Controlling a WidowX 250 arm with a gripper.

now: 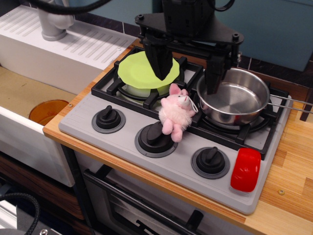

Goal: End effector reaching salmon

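The salmon (pixel 245 169) is a glossy red block with rounded corners, lying at the front right corner of the grey toy stove (pixel 161 164), right of the rightmost knob. My black gripper (pixel 188 83) hangs over the back of the stove, well behind and left of the salmon. Its two dark fingers are spread apart and hold nothing. The left finger (pixel 160 61) is in front of the green plate. The right finger (pixel 214 76) is over the left rim of the pan.
A pink plush animal (pixel 176 116) sits on the grate between the burners. A light green plate (pixel 148 70) covers the back left burner. A steel pan (pixel 234 98) stands on the right burner, handle pointing right. Three black knobs (pixel 156 137) line the front.
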